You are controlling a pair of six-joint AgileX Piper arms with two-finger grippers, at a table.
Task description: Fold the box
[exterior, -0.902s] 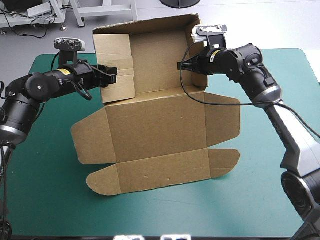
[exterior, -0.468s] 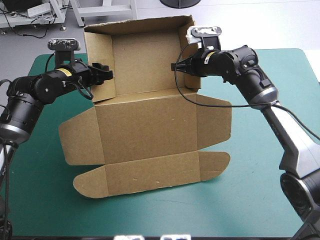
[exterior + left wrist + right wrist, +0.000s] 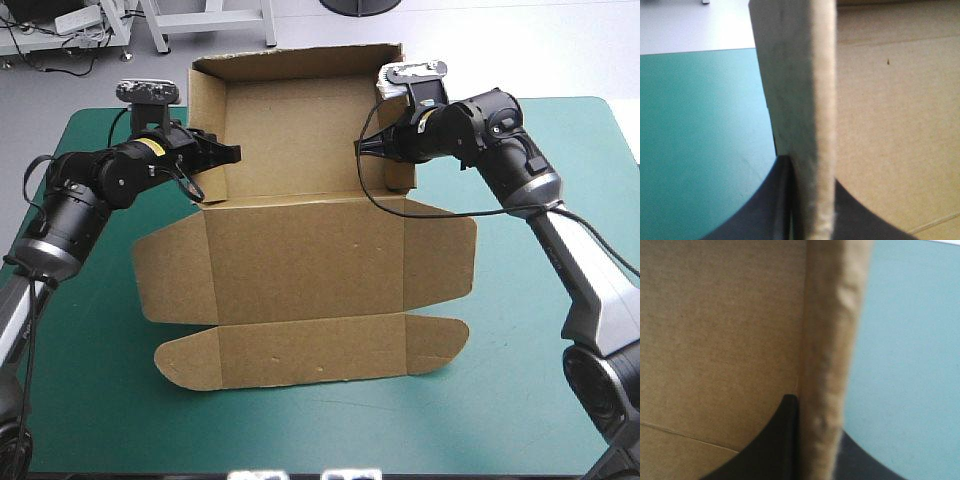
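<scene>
Box (image 3: 305, 270) lying near-to-far, far walls upright, left claw (image 3: 228, 155), right claw (image 3: 362, 147) pinching them

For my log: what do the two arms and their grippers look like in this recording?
The left arm and right arm have black rounded joint housings on silver-grey lower links. A small yellow label marks the left arm near its wrist. The left gripper and right gripper each have two broad black fin-shaped fingers.

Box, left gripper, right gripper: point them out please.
box (image 3: 305, 255), high view, flat middle panel.
left gripper (image 3: 230, 153), high view, between fingers at left wall.
right gripper (image 3: 364, 147), high view, between fingers at right wall.
</scene>
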